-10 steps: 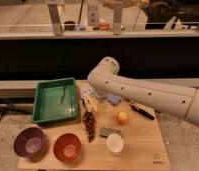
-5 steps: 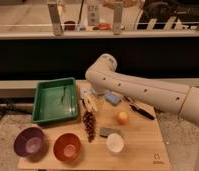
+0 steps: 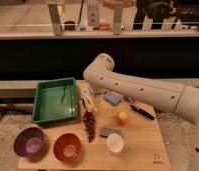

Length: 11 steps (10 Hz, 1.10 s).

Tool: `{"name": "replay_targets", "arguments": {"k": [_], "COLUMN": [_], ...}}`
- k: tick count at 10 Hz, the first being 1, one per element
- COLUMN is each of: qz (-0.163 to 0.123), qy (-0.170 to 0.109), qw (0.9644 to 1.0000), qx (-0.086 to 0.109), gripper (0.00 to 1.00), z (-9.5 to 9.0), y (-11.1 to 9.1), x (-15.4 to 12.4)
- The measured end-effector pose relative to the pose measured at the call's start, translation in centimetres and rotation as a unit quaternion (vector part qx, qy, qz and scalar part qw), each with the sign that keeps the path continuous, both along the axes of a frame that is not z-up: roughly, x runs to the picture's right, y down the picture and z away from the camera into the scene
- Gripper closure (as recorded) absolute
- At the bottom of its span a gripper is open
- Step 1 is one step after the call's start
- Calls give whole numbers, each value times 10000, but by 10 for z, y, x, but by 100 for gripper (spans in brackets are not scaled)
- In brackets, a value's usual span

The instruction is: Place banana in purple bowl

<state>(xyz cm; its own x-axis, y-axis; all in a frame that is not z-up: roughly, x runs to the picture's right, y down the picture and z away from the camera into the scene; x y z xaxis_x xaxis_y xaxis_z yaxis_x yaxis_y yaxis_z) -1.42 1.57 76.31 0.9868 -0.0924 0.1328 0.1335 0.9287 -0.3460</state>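
Note:
The banana [image 3: 90, 105] is a small pale-yellow piece lying on the wooden board just right of the green tray, above the dark grape bunch [image 3: 88, 124]. The purple bowl [image 3: 29, 142] stands at the board's front left corner, with nothing visible inside. My gripper [image 3: 86, 94] hangs below the white arm's bend [image 3: 100, 70], right over the far end of the banana, close to it or touching it. The arm's bulk hides part of the gripper.
A green tray [image 3: 43, 112] sits at the back left. An orange bowl [image 3: 67, 147] stands next to the purple bowl, with a white cup [image 3: 114, 142] and grey piece [image 3: 109, 132] to its right. An orange fruit [image 3: 123, 118], blue item [image 3: 112, 98] and black tool [image 3: 141, 111] lie further right.
The arm's bend has shifted slightly left, bringing the gripper closer over the banana. The objects on the board have not moved.

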Motion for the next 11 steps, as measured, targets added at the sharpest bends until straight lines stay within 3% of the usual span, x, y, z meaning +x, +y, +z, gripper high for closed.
{"name": "replay_targets", "arguments": {"k": [11], "qz": [254], "qy": [-66], "qw": [9996], "qx": [136], "gripper": [20], "z": [30], "y": [-22], "x": [-15]}}
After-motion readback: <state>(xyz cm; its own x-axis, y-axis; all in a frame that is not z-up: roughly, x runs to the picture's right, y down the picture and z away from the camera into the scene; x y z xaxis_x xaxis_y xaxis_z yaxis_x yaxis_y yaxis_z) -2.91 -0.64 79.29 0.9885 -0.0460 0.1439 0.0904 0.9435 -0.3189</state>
